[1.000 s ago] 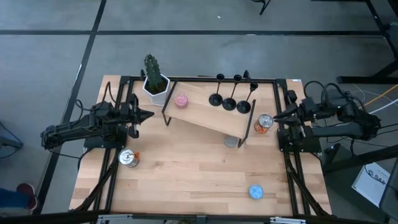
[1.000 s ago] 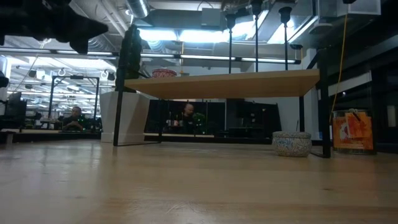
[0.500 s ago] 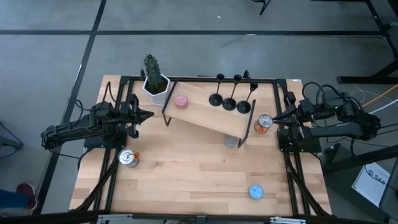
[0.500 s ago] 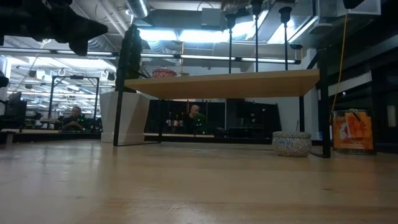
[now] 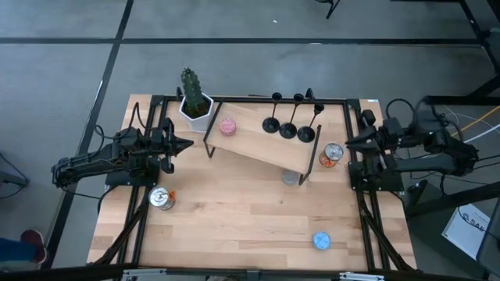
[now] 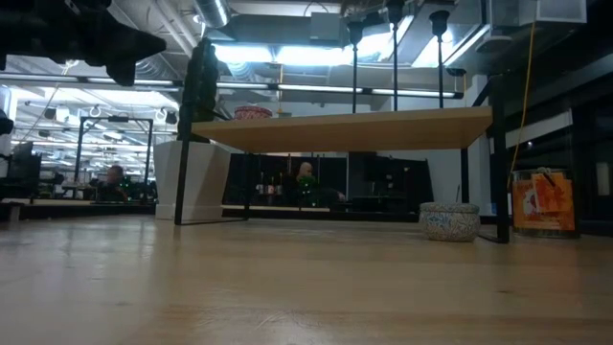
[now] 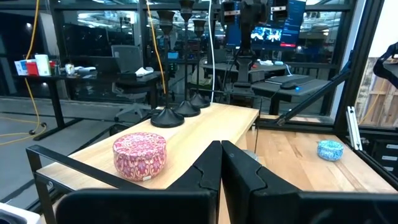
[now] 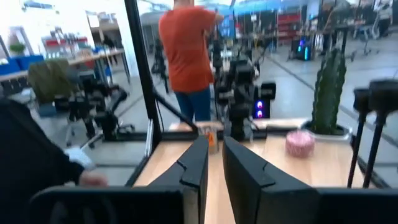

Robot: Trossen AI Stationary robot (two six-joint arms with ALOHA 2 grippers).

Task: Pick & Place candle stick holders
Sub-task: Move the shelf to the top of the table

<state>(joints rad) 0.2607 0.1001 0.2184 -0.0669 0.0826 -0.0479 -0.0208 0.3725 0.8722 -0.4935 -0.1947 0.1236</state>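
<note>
Three slim black candle stick holders (image 5: 289,129) stand by their round bases in a row on the far right part of a raised, slanted wooden shelf (image 5: 258,148). They also show in the left wrist view (image 7: 180,111) and, as stems and cups, in the low view (image 6: 395,57). My left gripper (image 5: 187,143) is shut and empty, left of the shelf and pointing at it. My right gripper (image 5: 348,143) is by the table's right edge, right of the shelf, empty, with a narrow gap between its fingers (image 8: 215,163).
A pink tin (image 5: 227,126) sits on the shelf's left part, with a potted cactus (image 5: 194,101) behind it. A grey tin (image 5: 291,178) lies under the shelf and an orange can (image 5: 331,154) right of it. A can (image 5: 162,198) and a blue tin (image 5: 321,240) stand nearer. People (image 8: 186,50) stand beyond the table.
My right arm has risen a little at the table's right edge; its gripper stays right of the shelf. The holders have not moved.
</note>
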